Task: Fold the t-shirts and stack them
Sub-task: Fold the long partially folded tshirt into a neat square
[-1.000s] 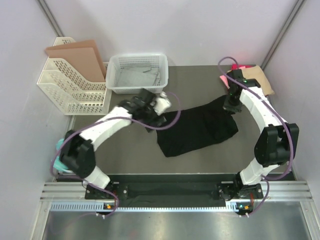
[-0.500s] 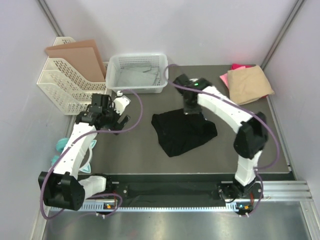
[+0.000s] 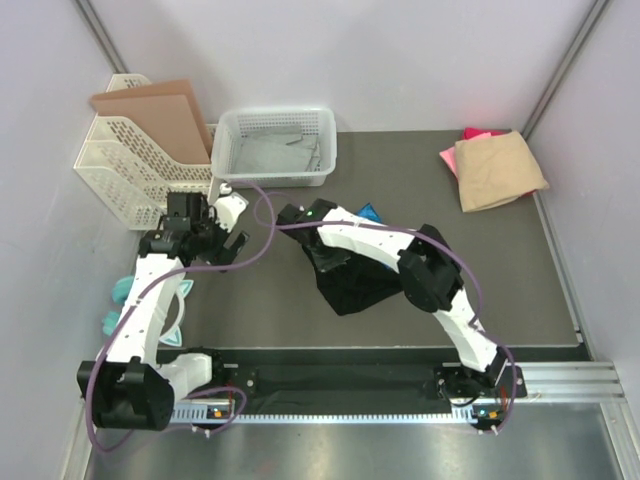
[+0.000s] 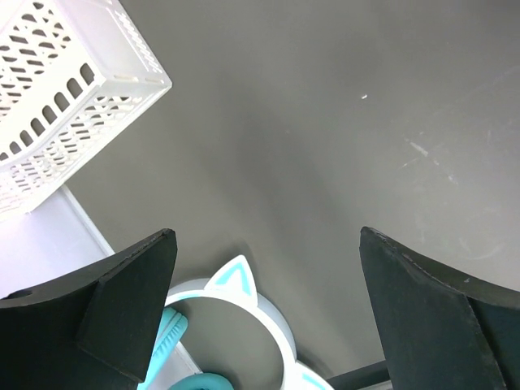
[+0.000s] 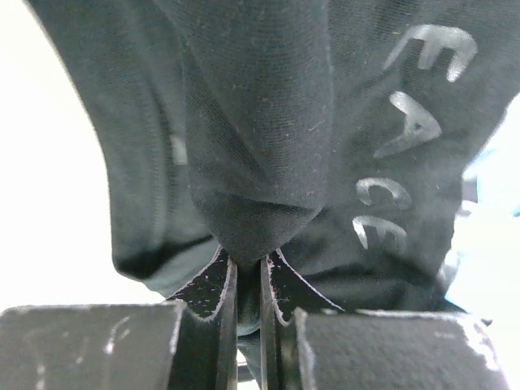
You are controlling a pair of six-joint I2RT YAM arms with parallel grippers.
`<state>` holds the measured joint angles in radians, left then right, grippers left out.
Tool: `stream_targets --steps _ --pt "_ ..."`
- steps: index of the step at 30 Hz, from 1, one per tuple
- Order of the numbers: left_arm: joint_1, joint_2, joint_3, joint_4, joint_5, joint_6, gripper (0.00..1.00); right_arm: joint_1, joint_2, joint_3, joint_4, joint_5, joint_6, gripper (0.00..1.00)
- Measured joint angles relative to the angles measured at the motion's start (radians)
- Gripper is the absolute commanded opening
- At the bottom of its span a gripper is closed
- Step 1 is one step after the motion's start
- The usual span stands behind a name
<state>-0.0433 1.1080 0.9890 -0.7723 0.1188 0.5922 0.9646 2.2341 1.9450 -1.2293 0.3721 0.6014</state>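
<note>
Cloth of the black t-shirt (image 3: 362, 288) has been drawn leftward over itself, so the wide spread is now doubled into a heap at mid-table. One fold is pinched tight in the right gripper (image 3: 322, 258). The left gripper (image 3: 218, 238), gaping and empty, has been withdrawn beside the rack (image 3: 130, 185). A first fold is judged nearly laid; the tan t-shirt (image 3: 497, 170) lies folded far right.

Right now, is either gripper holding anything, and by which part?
The right gripper pinches a bunched fold of the black t-shirt; the left gripper is open and empty.

Bunched black t-shirt (image 3: 357, 291) at centre; folded tan t-shirt (image 3: 498, 170) atop pink one (image 3: 478, 133), far right
</note>
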Motion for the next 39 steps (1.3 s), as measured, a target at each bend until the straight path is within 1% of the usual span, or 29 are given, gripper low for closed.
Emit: stream_targets --steps 6,9,13,14,15,16,18,20,21,22,26,28,30,32,34,36,37,39 --pt "0.010 0.000 -0.022 -0.001 0.008 0.008 0.99 0.032 0.069 0.002 0.015 -0.029 0.005 0.01" --pt "0.010 0.000 -0.027 -0.003 0.018 0.008 0.99 0.032 0.081 0.019 0.013 -0.046 0.004 0.07" --pt "0.010 0.000 -0.031 -0.005 0.023 0.006 0.99 0.032 0.083 0.042 0.027 -0.095 0.003 0.12" --pt "0.010 0.000 -0.032 -0.006 0.025 0.006 0.99 0.033 0.083 0.048 0.033 -0.107 0.001 0.16" --pt "0.010 0.000 -0.035 -0.006 0.027 0.005 0.99 0.033 0.082 0.055 0.044 -0.126 -0.001 0.34" --pt "0.010 0.000 -0.038 -0.007 0.029 0.004 0.99 0.033 0.082 0.059 0.054 -0.145 -0.006 0.46" --pt "0.010 0.000 -0.040 -0.007 0.035 0.001 0.99 0.033 0.080 0.060 0.079 -0.187 -0.015 0.64" --pt "0.010 0.000 -0.041 -0.008 0.045 -0.003 0.99 0.032 0.076 0.060 0.107 -0.241 -0.022 0.71" --pt "0.010 0.000 -0.041 -0.008 0.049 -0.006 0.99 0.032 0.071 0.060 0.117 -0.267 -0.029 0.77" --pt "0.010 0.000 -0.041 -0.008 0.050 -0.007 0.99 0.028 0.063 0.058 0.129 -0.288 -0.035 0.79" --pt "0.010 0.000 -0.041 -0.006 0.056 -0.013 0.99 -0.009 -0.034 -0.012 0.195 -0.398 -0.063 0.82" --pt "0.010 0.001 -0.041 -0.010 0.057 -0.015 0.99 -0.055 -0.126 -0.083 0.244 -0.487 -0.071 0.83" --pt "0.010 0.003 -0.041 -0.011 0.056 -0.014 0.99 -0.129 -0.236 -0.175 0.331 -0.580 -0.065 0.82" --pt "0.010 0.010 -0.040 -0.016 0.057 -0.014 0.99 -0.262 -0.393 -0.342 0.515 -0.725 -0.034 0.82" --pt "0.010 0.018 -0.037 -0.023 0.064 -0.013 0.99 -0.427 -0.523 -0.497 0.691 -0.858 0.025 0.82" --pt "0.010 0.022 -0.032 -0.034 0.079 -0.013 0.99 -0.569 -0.579 -0.600 0.843 -0.947 0.076 0.81" --pt "0.010 0.023 -0.027 -0.041 0.087 -0.013 0.99 -0.626 -0.578 -0.634 0.908 -0.987 0.098 0.81" --pt "0.010 0.023 -0.016 -0.047 0.101 -0.013 0.99 -0.672 -0.529 -0.669 0.990 -1.047 0.123 0.80"
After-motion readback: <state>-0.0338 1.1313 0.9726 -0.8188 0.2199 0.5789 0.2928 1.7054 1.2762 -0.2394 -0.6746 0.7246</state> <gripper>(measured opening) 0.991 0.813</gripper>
